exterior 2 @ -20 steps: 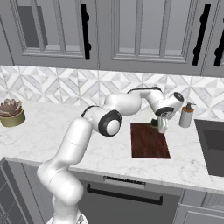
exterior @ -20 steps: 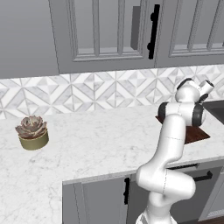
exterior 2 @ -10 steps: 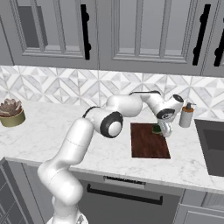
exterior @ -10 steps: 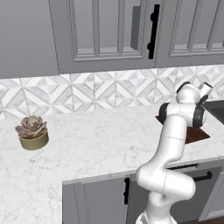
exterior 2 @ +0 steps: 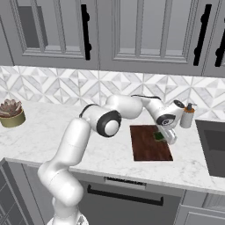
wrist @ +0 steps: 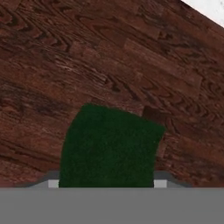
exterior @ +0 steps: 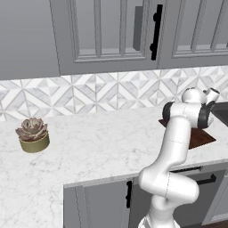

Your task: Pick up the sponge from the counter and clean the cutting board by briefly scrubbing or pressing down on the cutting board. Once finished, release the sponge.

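Right base view has the hand (exterior 2: 167,137) low over the board's (exterior 2: 147,147) far right corner, clamped on the sponge (exterior 2: 158,136), green face up on the wood, seemingly to press and scrub it there.

The small rectangular dark green sponge (wrist: 109,146) shows a deep, fuzzy green at lower centre. The flat dark reddish-brown wooden cutting board (exterior 2: 149,145) carries wavy darker grain. The broad white marble-look countertop (exterior: 98,147) has faint grey veins. At left, a dusky pink succulent in an olive-yellow pot (exterior: 33,135).
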### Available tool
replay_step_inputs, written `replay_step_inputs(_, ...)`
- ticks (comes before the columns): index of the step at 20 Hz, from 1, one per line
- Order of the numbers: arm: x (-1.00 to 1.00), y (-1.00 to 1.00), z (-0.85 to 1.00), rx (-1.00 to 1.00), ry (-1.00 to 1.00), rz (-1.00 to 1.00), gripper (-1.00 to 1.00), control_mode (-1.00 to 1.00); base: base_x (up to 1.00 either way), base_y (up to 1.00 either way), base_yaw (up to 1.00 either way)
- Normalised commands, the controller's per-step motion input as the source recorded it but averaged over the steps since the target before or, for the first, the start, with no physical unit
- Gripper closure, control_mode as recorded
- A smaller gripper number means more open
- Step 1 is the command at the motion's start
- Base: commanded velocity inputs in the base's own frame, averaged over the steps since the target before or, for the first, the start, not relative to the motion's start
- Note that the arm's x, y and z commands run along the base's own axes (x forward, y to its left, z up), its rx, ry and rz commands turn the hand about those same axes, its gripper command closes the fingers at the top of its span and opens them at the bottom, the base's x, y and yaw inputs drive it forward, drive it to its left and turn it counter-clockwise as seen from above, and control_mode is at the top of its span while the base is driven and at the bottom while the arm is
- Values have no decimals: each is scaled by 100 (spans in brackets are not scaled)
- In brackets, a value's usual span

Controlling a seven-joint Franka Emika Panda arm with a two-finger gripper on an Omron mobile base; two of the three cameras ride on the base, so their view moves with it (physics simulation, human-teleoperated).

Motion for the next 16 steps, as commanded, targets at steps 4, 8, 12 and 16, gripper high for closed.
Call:
replay_step_inputs(4,-72,0,-29,-6,-9,16,100,-100,0,0,0)
replay_step_inputs(8,-68,0,-23,-5,-9,17,100,-100,0,0,0)
replay_step_inputs(12,-55,0,-4,-3,-8,18,100,-100,0,0,0)
replay_step_inputs(16,-49,0,0,-3,-7,19,100,-100,0,0,0)
